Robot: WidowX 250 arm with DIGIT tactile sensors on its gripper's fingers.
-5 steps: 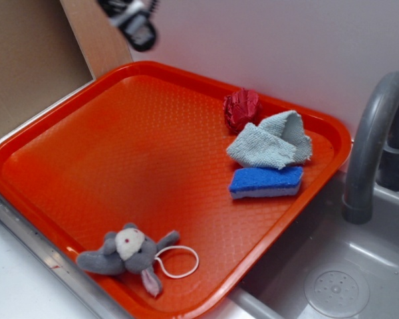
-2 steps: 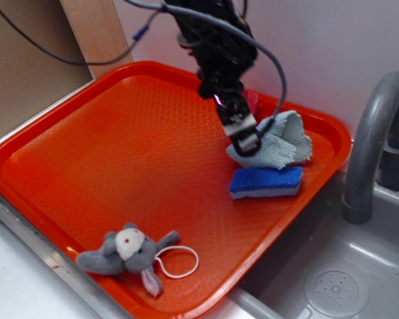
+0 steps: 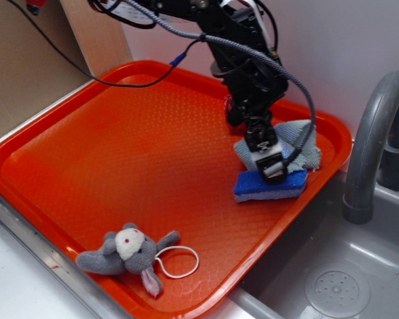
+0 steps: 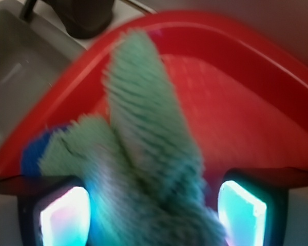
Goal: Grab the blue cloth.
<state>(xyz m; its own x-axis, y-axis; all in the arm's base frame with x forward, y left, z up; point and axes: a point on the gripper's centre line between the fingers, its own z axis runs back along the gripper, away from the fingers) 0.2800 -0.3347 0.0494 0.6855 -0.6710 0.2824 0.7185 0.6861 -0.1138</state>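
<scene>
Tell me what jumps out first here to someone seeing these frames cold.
The black gripper is down at the far right corner of the orange tray, with the blue cloth between its fingers and the bright blue sponge just beside it. A grey plush toy lies alone at the tray's near edge.

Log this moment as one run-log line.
phase: grasp approach | end effector: open, fingers straddling blue cloth | cloth: on orange tray, overlapping blue sponge | lifted: no
</scene>
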